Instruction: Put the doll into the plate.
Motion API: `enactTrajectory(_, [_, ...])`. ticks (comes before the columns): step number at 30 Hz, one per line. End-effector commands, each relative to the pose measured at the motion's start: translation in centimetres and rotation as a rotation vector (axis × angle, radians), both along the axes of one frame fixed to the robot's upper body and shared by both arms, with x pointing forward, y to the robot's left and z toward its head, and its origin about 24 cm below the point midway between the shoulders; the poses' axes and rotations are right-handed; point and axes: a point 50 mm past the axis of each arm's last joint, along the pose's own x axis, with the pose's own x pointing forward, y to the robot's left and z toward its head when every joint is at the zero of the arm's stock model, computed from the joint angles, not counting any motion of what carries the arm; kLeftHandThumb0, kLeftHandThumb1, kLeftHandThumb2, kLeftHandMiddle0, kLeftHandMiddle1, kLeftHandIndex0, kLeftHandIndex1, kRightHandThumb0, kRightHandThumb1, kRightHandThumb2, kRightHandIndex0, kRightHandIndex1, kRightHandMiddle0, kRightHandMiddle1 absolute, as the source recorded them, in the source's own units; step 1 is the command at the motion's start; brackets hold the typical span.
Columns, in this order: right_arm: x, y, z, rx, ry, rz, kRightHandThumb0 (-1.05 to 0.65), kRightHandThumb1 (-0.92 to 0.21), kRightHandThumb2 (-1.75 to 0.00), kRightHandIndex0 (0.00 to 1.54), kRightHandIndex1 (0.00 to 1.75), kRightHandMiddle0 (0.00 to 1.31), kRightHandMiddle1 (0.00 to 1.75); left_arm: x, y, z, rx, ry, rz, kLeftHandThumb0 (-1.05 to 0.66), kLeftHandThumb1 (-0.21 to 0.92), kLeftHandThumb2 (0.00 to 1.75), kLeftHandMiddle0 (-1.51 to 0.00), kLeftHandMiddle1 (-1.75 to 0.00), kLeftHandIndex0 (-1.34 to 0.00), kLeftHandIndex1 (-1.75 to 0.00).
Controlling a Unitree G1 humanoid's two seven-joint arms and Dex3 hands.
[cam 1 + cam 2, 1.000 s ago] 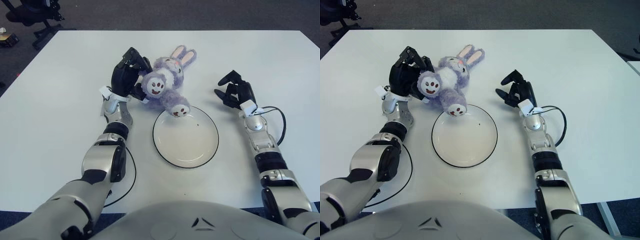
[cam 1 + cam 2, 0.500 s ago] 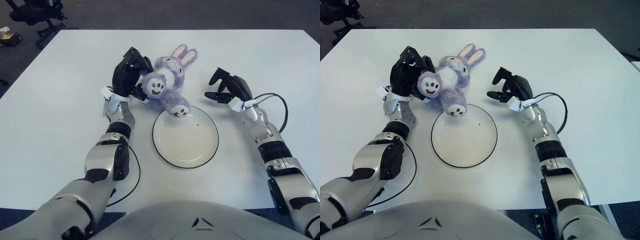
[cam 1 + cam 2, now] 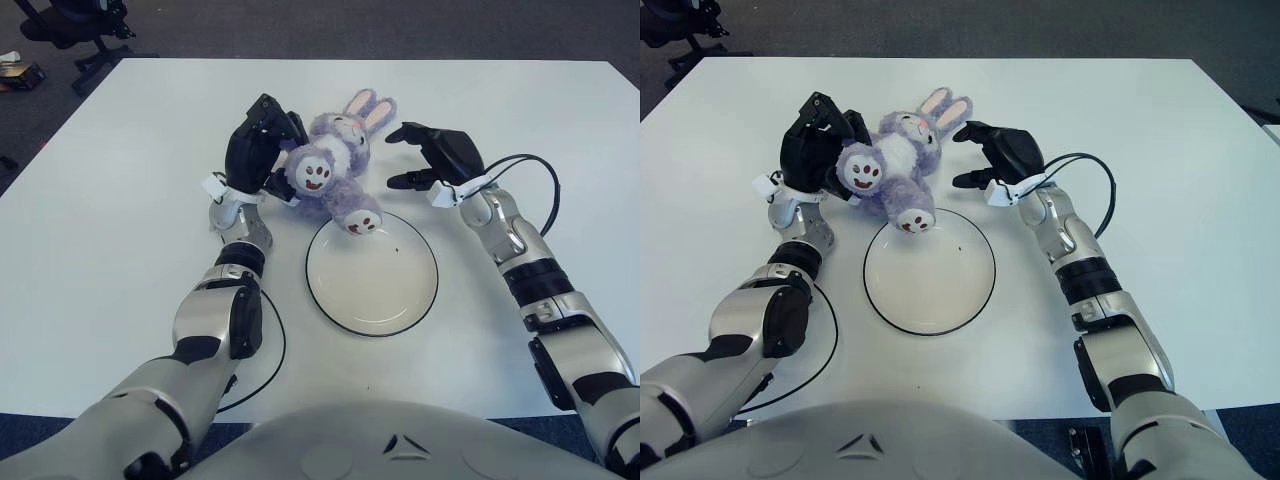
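In the left eye view, a purple stuffed rabbit doll [image 3: 335,165] lies on the white table [image 3: 120,200], its pink-lined ears pointing away from the robot and its feet toward it. One foot reaches the far rim of the white plate [image 3: 371,274], a round dish with a dark edge that sits just in front of the doll; the rest of the doll lies on the table beyond the plate. The left hand [image 3: 258,152] is pressed against the doll's left side, next to the raised foot with the paw print, and its dark fingers [image 3: 285,125] curl around that side of the body, clamped on the doll. The right hand [image 3: 437,155] shows just beside the doll's right side, near the ears, with its fingers spread apart and holding nothing. A black cable [image 3: 535,185] loops from the right wrist, and another black cable [image 3: 262,365] curves on the table by the left forearm.

In the right eye view, the doll [image 3: 895,165] again lies with one foot at the plate's far rim [image 3: 930,212]. The left hand [image 3: 812,150] clasps the doll's side. The right hand [image 3: 1000,155] is close to the ears, fingers open; whether a fingertip touches the fur cannot be told. An office chair base [image 3: 675,25] stands on the dark floor past the table's far left corner.
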Motion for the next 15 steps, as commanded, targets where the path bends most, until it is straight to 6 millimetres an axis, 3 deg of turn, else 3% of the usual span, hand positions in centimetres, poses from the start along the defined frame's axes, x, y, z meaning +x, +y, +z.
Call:
enactTrajectory(1, [0.55, 0.34, 0.85, -0.026, -0.035, 0.0, -0.33, -0.88, 0.0, 0.66, 0.0, 0.58, 0.14, -0.92, -0.18, -2.06, 0.001, 0.064, -0.003, 0.0, 0.17, 1.49, -0.71, -1.75, -0.52, -1.72])
enactTrajectory(15, [1.25, 1.29, 1.53, -0.115, -0.057, 0.051, -0.32, -0.87, 0.0, 0.66, 0.0, 0.58, 0.1, -1.05, -0.3, -2.21, 0.004, 0.064, -0.005, 0.0, 0.16, 1.49, -0.71, -1.75, -0.52, -1.73])
